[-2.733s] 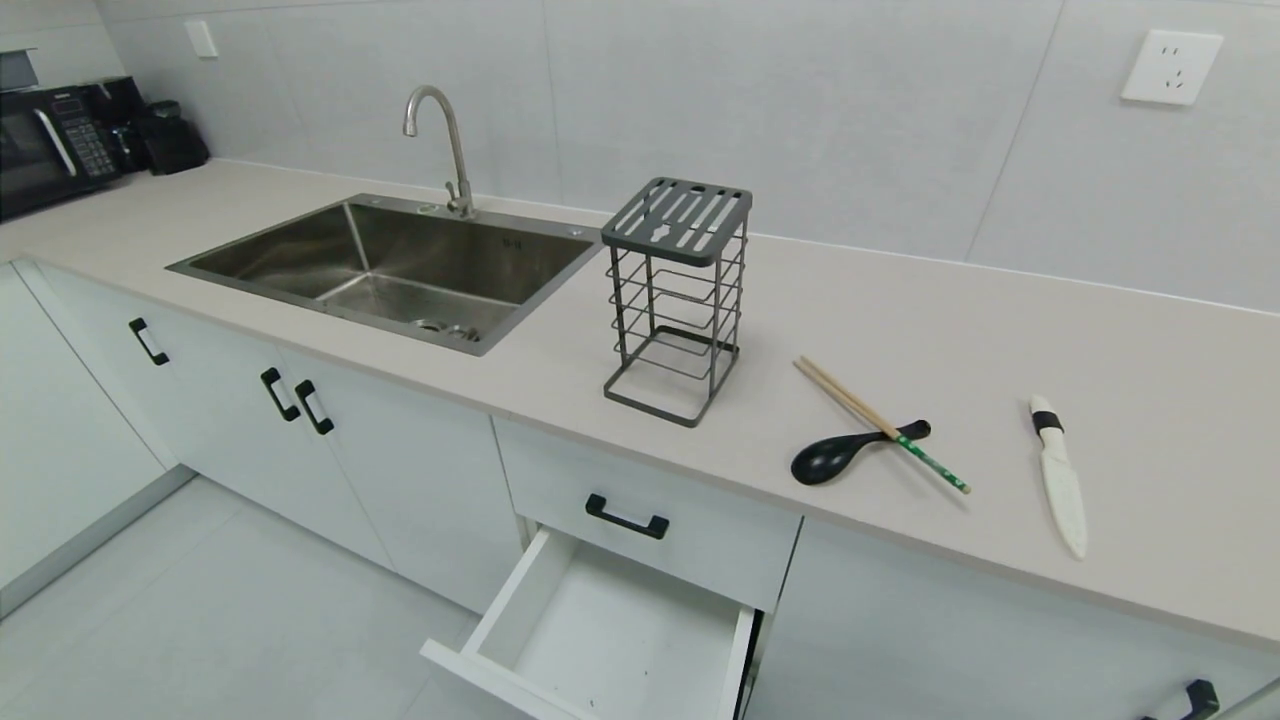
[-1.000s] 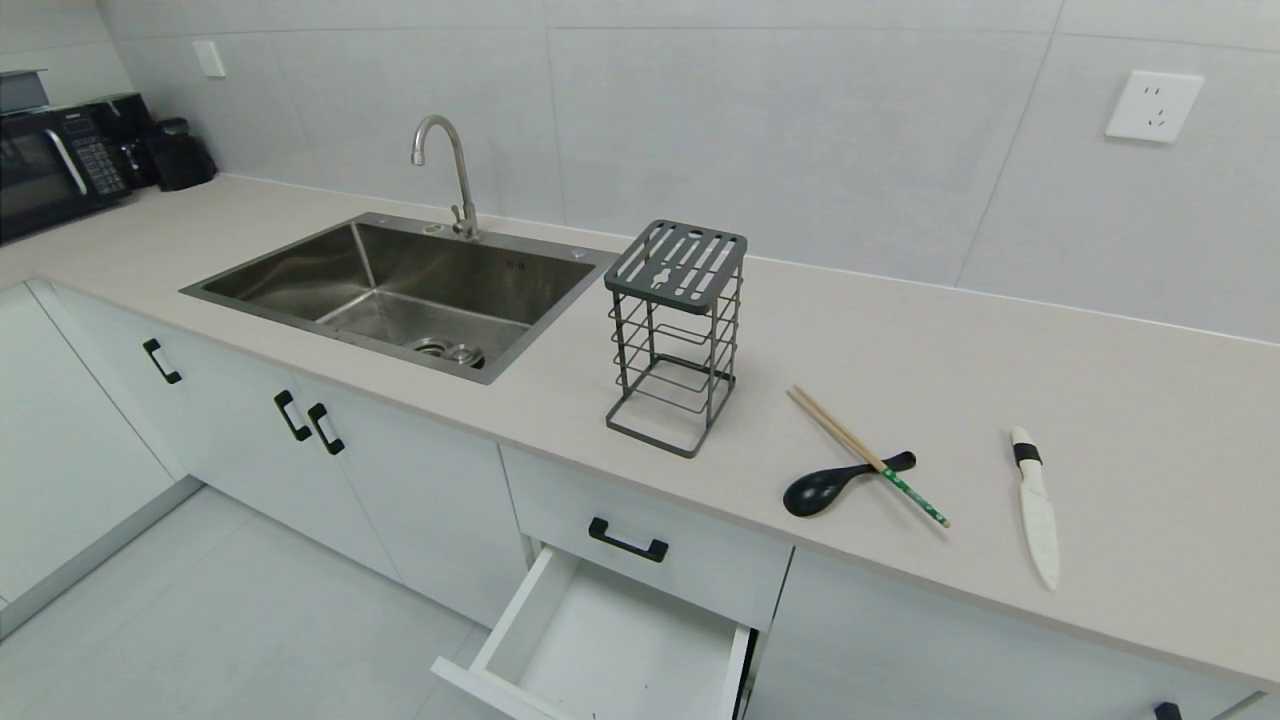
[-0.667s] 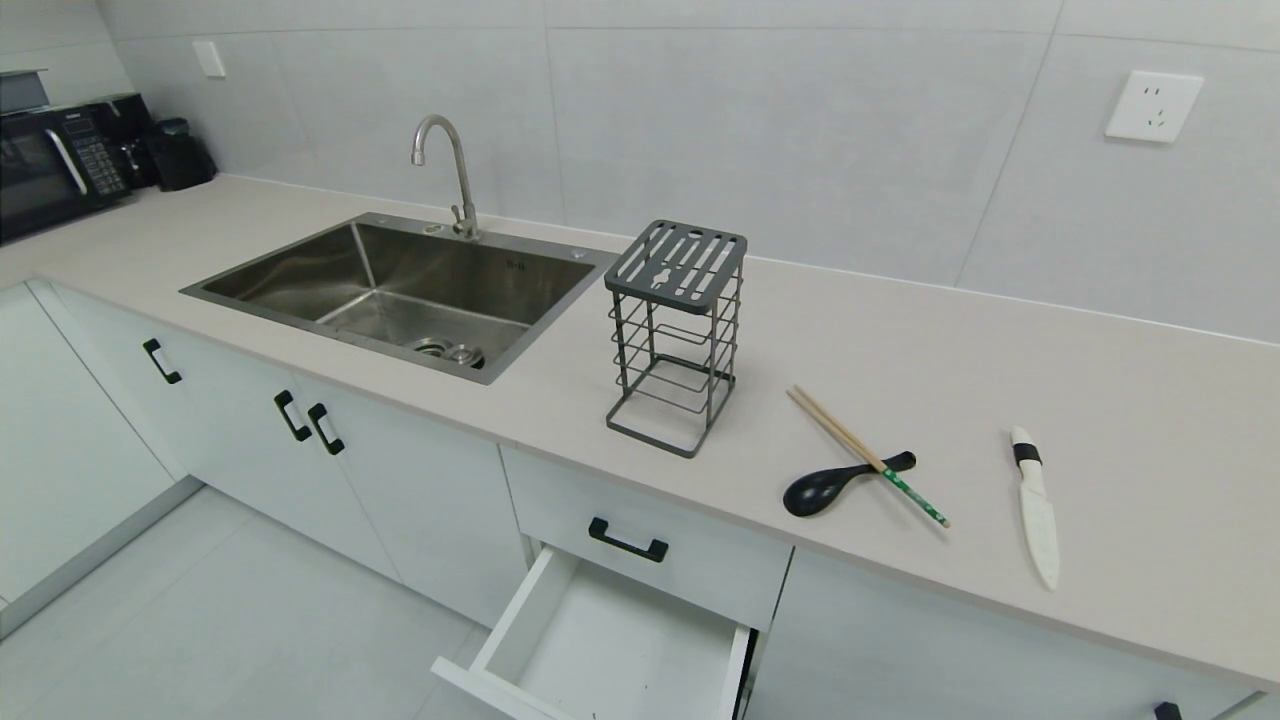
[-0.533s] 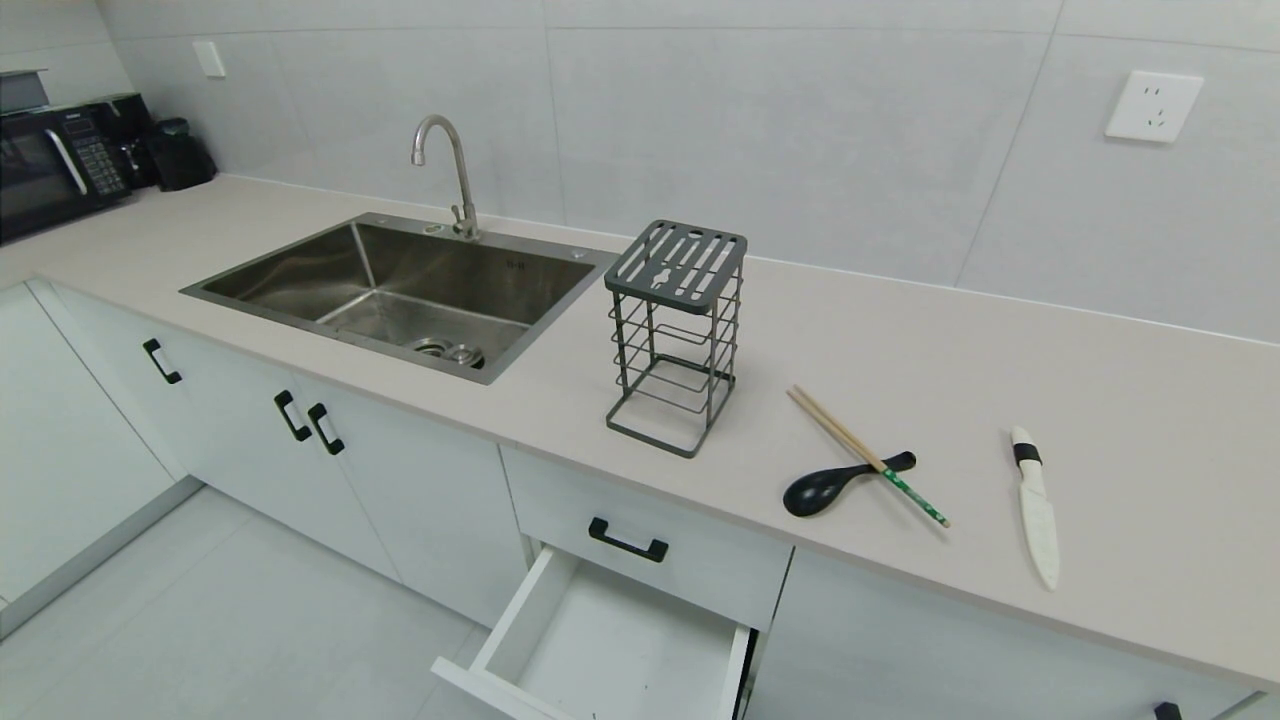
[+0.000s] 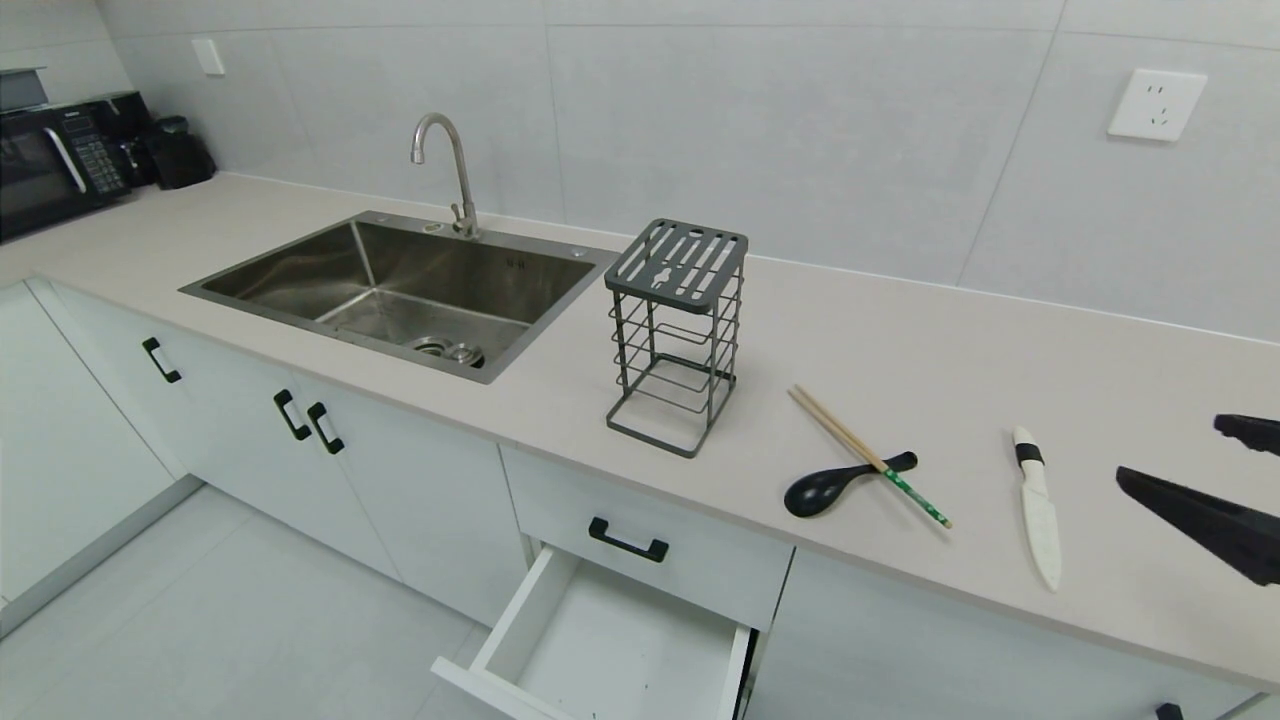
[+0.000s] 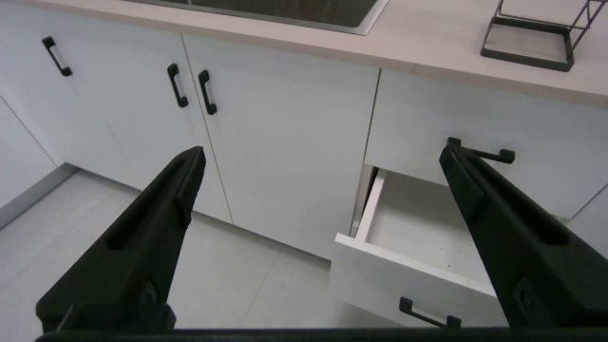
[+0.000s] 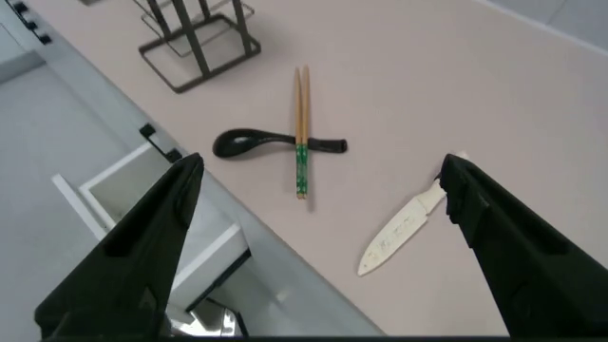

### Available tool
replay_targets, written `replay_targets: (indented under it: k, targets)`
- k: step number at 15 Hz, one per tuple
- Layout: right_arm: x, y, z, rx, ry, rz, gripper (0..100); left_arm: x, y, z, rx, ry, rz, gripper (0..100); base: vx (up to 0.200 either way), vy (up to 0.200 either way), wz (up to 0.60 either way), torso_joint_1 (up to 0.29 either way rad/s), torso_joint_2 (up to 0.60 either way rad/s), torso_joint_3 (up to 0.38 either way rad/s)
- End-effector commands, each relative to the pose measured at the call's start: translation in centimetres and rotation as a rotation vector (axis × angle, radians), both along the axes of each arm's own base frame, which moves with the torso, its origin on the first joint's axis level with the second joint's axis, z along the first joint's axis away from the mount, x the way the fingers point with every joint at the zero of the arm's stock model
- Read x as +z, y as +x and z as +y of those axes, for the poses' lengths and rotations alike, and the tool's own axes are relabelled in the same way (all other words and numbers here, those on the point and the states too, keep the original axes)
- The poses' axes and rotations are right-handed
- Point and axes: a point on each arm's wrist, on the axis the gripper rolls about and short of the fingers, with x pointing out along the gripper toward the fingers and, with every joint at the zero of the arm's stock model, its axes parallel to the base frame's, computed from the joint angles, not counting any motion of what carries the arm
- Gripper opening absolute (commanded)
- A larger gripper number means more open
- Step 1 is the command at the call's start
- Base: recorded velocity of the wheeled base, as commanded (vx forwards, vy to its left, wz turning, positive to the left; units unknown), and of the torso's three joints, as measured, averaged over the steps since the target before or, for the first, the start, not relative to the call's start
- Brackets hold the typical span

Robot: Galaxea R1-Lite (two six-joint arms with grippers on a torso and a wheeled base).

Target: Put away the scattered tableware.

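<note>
Right fingers [image 5: 1200, 515] spread wide, empty, over worktop [image 5: 900, 330] at 3 o'clock of white knife [image 5: 1038, 512]. Chopsticks [image 5: 865, 455] lie across black spoon [image 5: 815, 495] handle, 4 o'clock of wire rack [image 5: 675, 340]. Left fingers [image 6: 142, 247] wide, empty, facing open drawer [image 6: 418, 228] below worktop edge

The wall [image 5: 800, 130] is done in pale grey tiles, a white socket [image 5: 1156, 104] set into it. A steel sink [image 5: 450, 265] with faucet [image 5: 452, 160] is sunk into the beige countertop [image 5: 900, 330], white black-handled cabinets [image 5: 400, 480] fitted underneath. A microwave [image 5: 50, 160] is parked far left.
</note>
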Motion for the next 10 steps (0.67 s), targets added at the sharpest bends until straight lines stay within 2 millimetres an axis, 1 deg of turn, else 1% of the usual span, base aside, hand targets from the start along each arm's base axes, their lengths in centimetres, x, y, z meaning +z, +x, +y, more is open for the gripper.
replay_targets:
  k: [1,3,4,5,6,7,8,9,10]
  targets:
    - [-1.6,3.2,1.7,0.025,-0.049,0.132,100,0.0,0.0,0.0,-0.001,0.0,0.002,100,0.0,0.0,0.0,0.0,0.0,0.0]
    - [-1.0,5.3,2.8,0.028,-0.061,0.148,100,0.0,0.0,0.0,-0.001,0.0,0.002,100,0.0,0.0,0.0,0.0,0.0,0.0]
    - [-1.0,5.3,2.8,0.028,-0.061,0.148,100,0.0,0.0,0.0,-0.001,0.0,0.002,100,0.0,0.0,0.0,0.0,0.0,0.0]
    - [-1.6,6.8,3.5,0.028,-0.077,0.192,100,0.0,0.0,0.0,0.001,0.0,0.002,100,0.0,0.0,0.0,0.0,0.0,0.0]
    - [-2.5,7.4,3.6,-0.017,-0.11,0.227,100,0.0,0.0,0.0,0.001,0.0,0.002,100,0.0,0.0,0.0,0.0,0.0,0.0]
    - [-2.6,7.5,3.7,-0.019,-0.114,0.229,100,0.0,0.0,0.0,0.001,0.0,0.002,100,0.0,0.0,0.0,0.0,0.0,0.0]
    - [-2.4,8.2,5.4,-0.006,-0.156,0.219,100,0.0,0.0,0.0,-0.001,0.0,0.002,100,0.0,0.0,0.0,0.0,0.0,0.0]
    - [-2.1,9.3,6.4,-0.017,-0.176,0.218,100,0.0,0.0,0.0,0.001,0.0,0.002,100,0.0,0.0,0.0,0.0,0.0,0.0]
    - [-2.3,10.1,7.1,-0.007,-0.194,0.255,100,0.0,0.0,0.0,-0.001,0.0,0.002,100,0.0,0.0,0.0,0.0,0.0,0.0]
